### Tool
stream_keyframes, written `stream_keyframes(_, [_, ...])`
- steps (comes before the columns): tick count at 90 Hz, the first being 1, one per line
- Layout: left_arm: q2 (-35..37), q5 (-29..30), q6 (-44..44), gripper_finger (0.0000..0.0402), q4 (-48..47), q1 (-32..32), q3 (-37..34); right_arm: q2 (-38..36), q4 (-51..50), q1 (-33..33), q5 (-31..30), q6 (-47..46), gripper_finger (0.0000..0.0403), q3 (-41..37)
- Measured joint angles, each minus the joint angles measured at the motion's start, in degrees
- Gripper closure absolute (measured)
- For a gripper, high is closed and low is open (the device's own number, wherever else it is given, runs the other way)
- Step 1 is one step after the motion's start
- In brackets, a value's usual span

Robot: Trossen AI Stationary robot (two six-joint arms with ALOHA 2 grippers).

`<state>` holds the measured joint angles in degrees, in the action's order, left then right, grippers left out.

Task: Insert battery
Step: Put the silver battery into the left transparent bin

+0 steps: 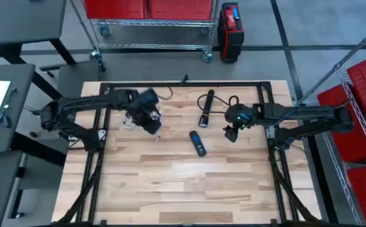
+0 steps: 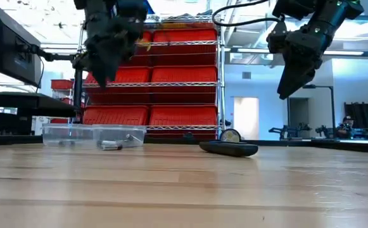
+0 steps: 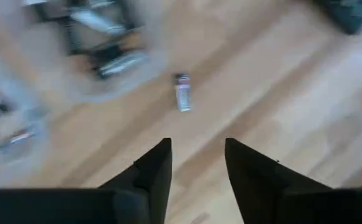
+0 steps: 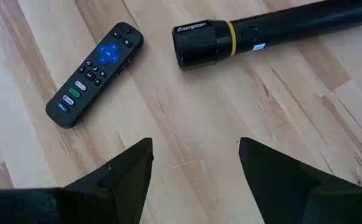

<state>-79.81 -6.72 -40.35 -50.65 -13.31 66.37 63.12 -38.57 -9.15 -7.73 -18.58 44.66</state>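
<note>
Both grippers hang above the wooden table [image 1: 170, 189] with their fingers spread and nothing between them. From the overhead camera, the left gripper [image 1: 152, 120] sits at about ten o'clock from the table's middle, raised off the surface; its wrist camera shows the two dark fingers [image 3: 152, 171] parted over bare wood, with a small battery [image 3: 182, 98] lying loose on the boards ahead of them. In the overhead view that battery [image 1: 158, 137] is a tiny pale speck just at five o'clock of the left gripper. A clear plastic container [image 2: 92, 135] rests on the table beside it, at nine o'clock of the battery in the table-level view, and further small cells seem to lie inside it, though they are too blurred to count.

At about two o'clock from the table's middle, the right gripper [image 1: 231, 132] is also lifted clear of the wood, its fingers [image 4: 121, 171] wide apart. Ahead of it lie a black remote control [image 4: 95, 73], buttons up, and a black flashlight [image 4: 274, 31] with a yellow ring. Overhead, the flashlight [image 1: 206, 108] lies at twelve o'clock of the remote [image 1: 198, 142], apart from it, and the remote lies between the two grippers.
</note>
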Motion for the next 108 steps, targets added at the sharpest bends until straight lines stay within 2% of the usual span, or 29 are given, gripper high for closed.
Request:
stream_keyframes(12, [-1.9,11.2,-8.2,0.0278,6.3,8.9,0.0,0.0,0.1,0.0,0.0,0.0,0.0171,0.0])
stream_keyframes(19, [-4.6,14.6,-10.6,0.0286,8.9,11.7,0.0,0.0,0.2,0.0,0.0,0.0,0.0171,0.0])
stream_keyframes(29, [-10.4,14.6,-10.9,0.0294,14.0,13.7,0.4,0.0,0.1,0.0,0.0,0.0,0.0171,0.0])
stream_keyframes(49, [-19.3,14.6,-11.2,0.0298,12.5,15.2,4.8,0.0,-2.0,0.6,0.0,-0.2,0.0171,0.0])
stream_keyframes(77, [-23.7,13.2,-10.3,0.0299,15.5,15.9,5.6,0.0,-2.7,0.6,0.1,-0.5,0.0171,-2.1])
stream_keyframes(96, [-29.0,11.9,-7.7,0.0299,19.6,17.2,5.6,0.0,-2.1,0.7,0.2,-3.9,0.0171,-5.5])
stream_keyframes(108, [-31.0,11.5,-10.0,0.0299,21.4,17.3,5.6,0.0,-2.0,1.5,0.3,-4.6,0.0171,-6.2])
